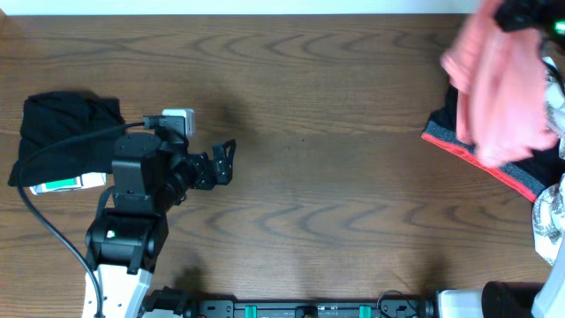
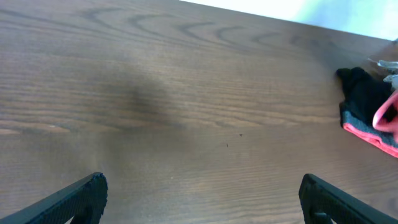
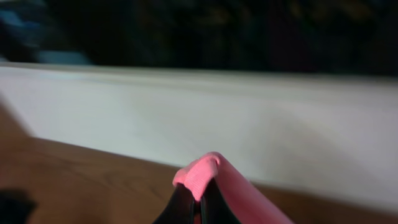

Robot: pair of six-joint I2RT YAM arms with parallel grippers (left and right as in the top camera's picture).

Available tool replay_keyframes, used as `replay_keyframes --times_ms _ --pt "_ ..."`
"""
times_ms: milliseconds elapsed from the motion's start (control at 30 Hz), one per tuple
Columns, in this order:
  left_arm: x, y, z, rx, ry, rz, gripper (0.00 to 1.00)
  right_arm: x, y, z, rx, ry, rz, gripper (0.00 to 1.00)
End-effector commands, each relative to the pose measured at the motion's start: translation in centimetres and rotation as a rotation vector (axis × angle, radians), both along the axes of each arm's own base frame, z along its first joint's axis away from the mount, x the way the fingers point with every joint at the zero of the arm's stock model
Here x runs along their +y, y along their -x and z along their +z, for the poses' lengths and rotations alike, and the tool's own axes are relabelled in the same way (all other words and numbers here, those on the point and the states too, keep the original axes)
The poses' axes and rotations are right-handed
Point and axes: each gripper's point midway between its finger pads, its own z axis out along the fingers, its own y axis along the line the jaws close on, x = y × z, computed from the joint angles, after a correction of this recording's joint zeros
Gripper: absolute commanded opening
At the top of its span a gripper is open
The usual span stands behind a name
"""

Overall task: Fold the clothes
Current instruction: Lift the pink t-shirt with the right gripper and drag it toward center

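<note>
Table [image 1: 353, 177]: brown wood grain, filling my overhead view.
Left arm [image 1: 141, 190]: I logged it at the table's left side, reaching toward the middle.
Salmon-pink T-shirt [image 1: 503, 97]: far right corner, raised off the table and blurred overhead. It hung partly over the pile beneath, and I could not make out any lettering.
Black cloth [image 1: 62, 132]: bunched at the far left, well apart from the T-shirt.
Black garment with red edge [image 1: 446, 119]: on the table at the right, under the T-shirt, its red hem facing the centre.
Patterned pale cloth [image 1: 549, 216]: I saw only a strip of it at the right edge.
Left gripper [image 2: 202, 205]: fingers wide apart over bare wood, nothing between them.
Right gripper [image 3: 199, 202]: on my wrist view its dark fingers [image 3: 181, 208] were pressed together on a fold of the pink fabric, which bulged out just above the tips.
</note>
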Motion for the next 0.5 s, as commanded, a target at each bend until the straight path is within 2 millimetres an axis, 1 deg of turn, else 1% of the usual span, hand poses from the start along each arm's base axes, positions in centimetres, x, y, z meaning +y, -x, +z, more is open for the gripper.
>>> replay_keyframes --times_ms 0,33,167,300,333,400,467 --pt "-0.7 -0.3 0.1 0.003 -0.005 -0.035 0.98 4.0 2.8 4.1 -0.124 -0.049 0.115 0.01" --pt "-0.9 -0.3 -0.1 0.011 -0.006 -0.040 0.98 4.9 3.1 4.8 -0.146 -0.064 0.140 0.01" --pt "-1.6 -0.6 -0.8 0.030 -0.008 -0.060 0.98 7.2 3.7 6.6 -0.207 -0.109 0.206 0.01" --pt "-2.4 -1.1 -0.8 0.018 -0.007 -0.083 0.98 8.2 4.2 6.8 -0.215 -0.117 0.252 0.01" --pt "-2.6 -1.2 -0.7 0.011 -0.006 -0.089 0.98 8.2 4.2 6.5 -0.202 -0.115 0.251 0.01" --pt "-2.9 -1.5 -0.6 -0.001 -0.005 -0.098 0.98 7.8 3.9 5.3 -0.151 -0.108 0.232 0.01" --pt "-3.2 -1.7 -0.5 -0.008 -0.003 -0.106 0.98 6.9 3.4 3.0 -0.064 -0.076 0.190 0.01"
